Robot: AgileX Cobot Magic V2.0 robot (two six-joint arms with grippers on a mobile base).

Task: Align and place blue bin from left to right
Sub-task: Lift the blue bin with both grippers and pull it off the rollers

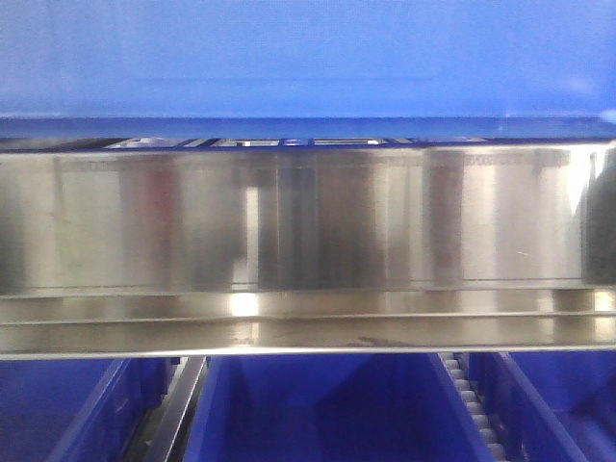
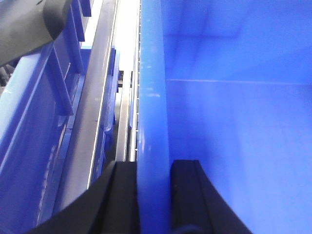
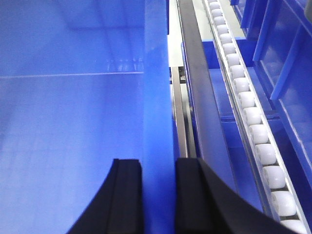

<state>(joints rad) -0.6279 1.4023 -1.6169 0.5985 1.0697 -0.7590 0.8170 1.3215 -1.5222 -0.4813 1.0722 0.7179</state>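
Left gripper (image 2: 153,168) is clamped on the left wall of the one blue bin (image 1: 308,58), and the right gripper (image 3: 158,165) is clamped on its right wall, each with a finger inside and a finger outside. The bin is up at the top level, just behind a stainless steel rail (image 1: 308,231); I can't tell whether it rests on anything. Three more blue crates (image 1: 318,409) sit in lanes below. It looks empty, so probably light, stiff but slick; the thin wall tops seem the sensible hold. One roller track (image 3: 253,141) runs beside the right wall.
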